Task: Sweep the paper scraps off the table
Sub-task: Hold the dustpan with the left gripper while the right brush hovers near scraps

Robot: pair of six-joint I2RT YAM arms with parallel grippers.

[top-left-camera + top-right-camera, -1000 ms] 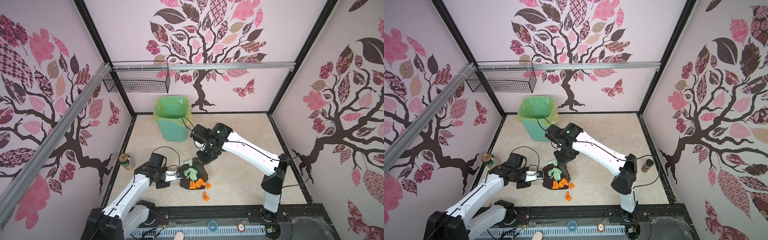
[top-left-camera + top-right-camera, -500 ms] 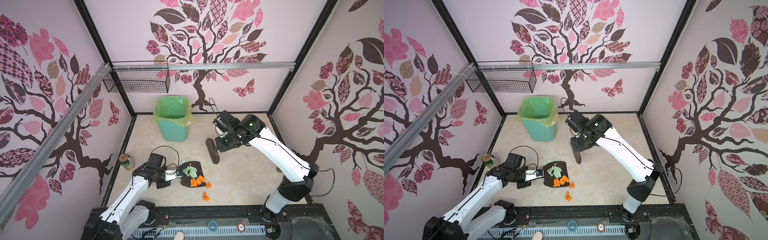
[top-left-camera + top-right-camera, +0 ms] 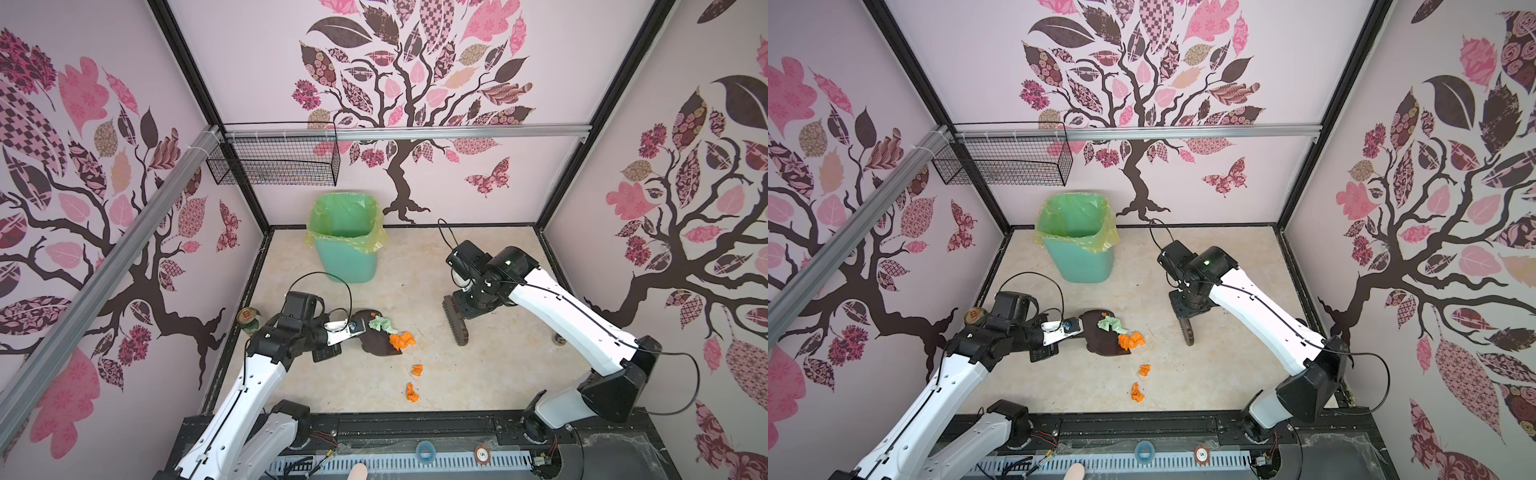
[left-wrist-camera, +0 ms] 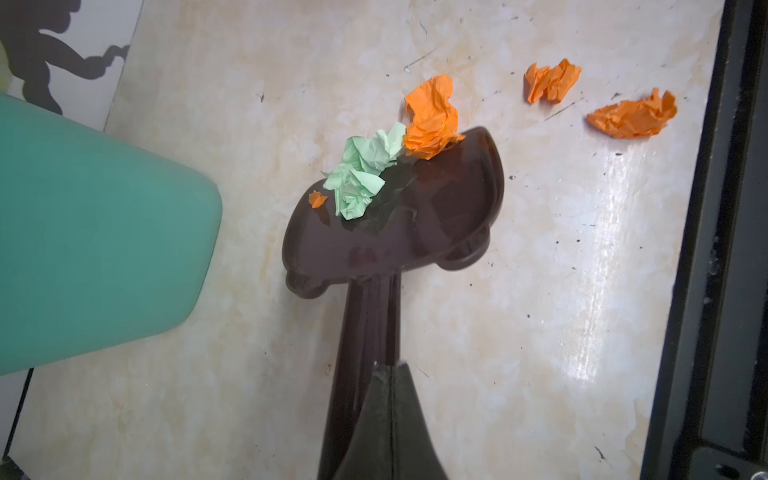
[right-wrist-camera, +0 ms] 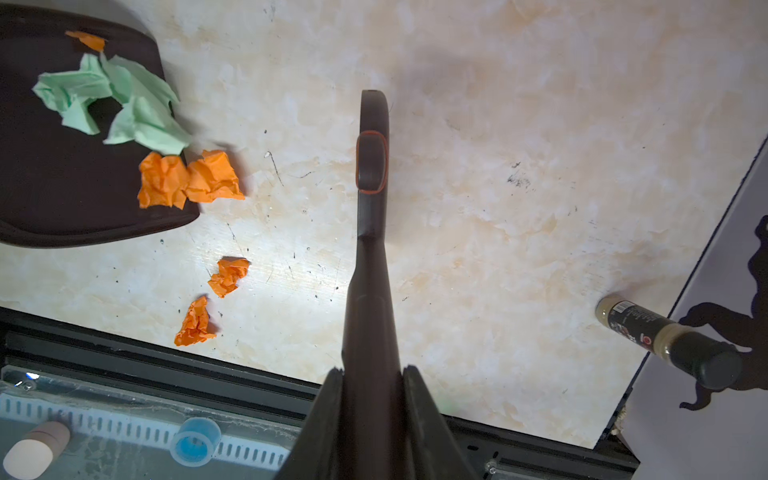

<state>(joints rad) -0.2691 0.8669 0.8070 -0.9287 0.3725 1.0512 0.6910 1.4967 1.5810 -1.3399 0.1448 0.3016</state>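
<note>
Partly gathered: small crumpled orange and mint-green paper scraps (image 4: 365, 170), with both arms gripping tools

The left gripper (image 4: 388, 372) has its jaws pressed tight on the handle of a dark brown plastic dustpan (image 3: 372, 343). The dustpan is tilted, its handle end held well above the cream-beige marbled table (image 3: 478, 382), near a mint-green plastic bin (image 3: 345, 253) with a yellow-green liner. Mint-green wads lie on the pan close to its open lip, with a tiny orange shred (image 4: 318, 199) beside them. More orange paper (image 3: 402, 340) is bunched at the lip, partly over the table. Two further orange scraps (image 3: 417, 370) (image 3: 411, 392) lie loose on the bare surface, between the pan and the black front frame edge.

The right gripper (image 5: 372, 374) pinches the handle of a dark brown hand brush (image 3: 455, 326), one jaw on each side. In both top views the brush is well apart from the dustpan, to its right, over bare table. Whether its bristles touch the surface I cannot tell. A green drink can (image 3: 248, 320) stands by the left table edge, and a dark spice bottle (image 5: 665, 336) is by the right edge.
</note>
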